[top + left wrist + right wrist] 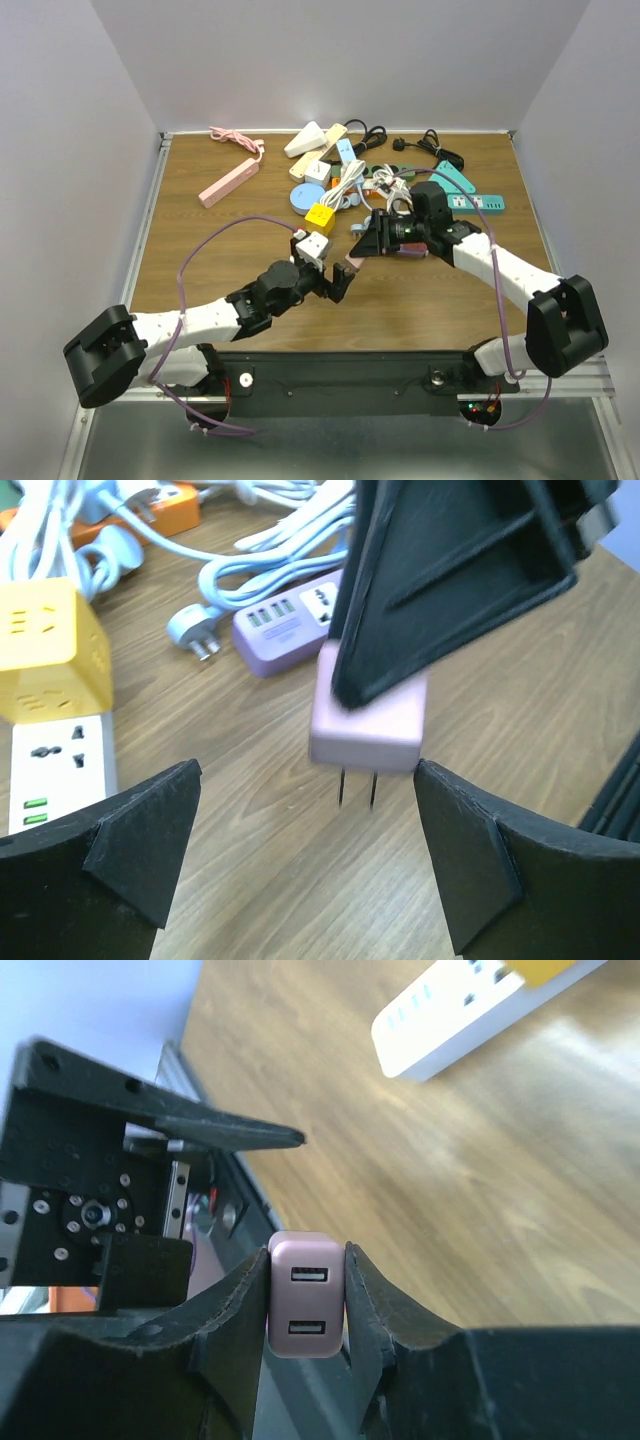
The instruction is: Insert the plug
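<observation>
**Pink plug held over the middle of the desk, sockets close by**

The right gripper (360, 243) pinches the pink plug (368, 720) by 2 opposite sides. That leaves its 2 prongs (356, 785) free and slanting down to the left.

The plug hangs in the air roughly midway between the left and right edges, and touches nothing but the fingers.

The left gripper (323, 268) is spread wide and holds nothing. In its own camera, its 2 fingers frame the plug. I judge it is moving to steady a strip.

The white power strip (60, 770) lies just toward the left edge, beside a yellow cube socket (50, 650). A purple strip (290, 620) lies to the right of the plug.

I cannot tell which socket is meant. Next, the prongs need lining up over a 2-slot opening.
</observation>
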Motion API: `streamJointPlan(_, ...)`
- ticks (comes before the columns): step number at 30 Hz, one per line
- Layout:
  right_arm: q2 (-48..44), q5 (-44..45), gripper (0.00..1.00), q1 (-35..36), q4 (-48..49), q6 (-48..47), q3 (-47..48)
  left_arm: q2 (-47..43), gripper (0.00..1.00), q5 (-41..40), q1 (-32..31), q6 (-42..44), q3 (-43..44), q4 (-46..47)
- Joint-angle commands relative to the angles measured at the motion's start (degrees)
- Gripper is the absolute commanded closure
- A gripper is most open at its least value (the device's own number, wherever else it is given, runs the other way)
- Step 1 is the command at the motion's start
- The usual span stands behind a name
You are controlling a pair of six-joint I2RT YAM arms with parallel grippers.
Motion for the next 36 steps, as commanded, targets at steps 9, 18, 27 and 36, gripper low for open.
streamJointPlan(9, -1.1, 4.8, 1.0, -6.0, 1.9, -2.0, 5.1, 6.6, 0.01, -26.5, 3.3, -11.8, 5.0, -13.6)
streamJointPlan(18, -3.4, 4.8, 1.0, -7.3, 2.0, -2.0, 3.6, 15.8, 0.01, -19.0, 12.2, -10.9, 6.2, -5.9)
streamJointPlan(27, -5.0, 4.8, 1.0, -8.9, 1.9, -2.2, 1.8, 23.5, 0.01, -6.3, 12.5, -7.9, 6.3, 1.9)
streamJointPlan(36, -6.2, 6.6, 1.0, -9.5, 1.7, -2.4, 1.5, 23.3, 0.01, 2.5, 11.0, -11.5, 4.9, 3.7)
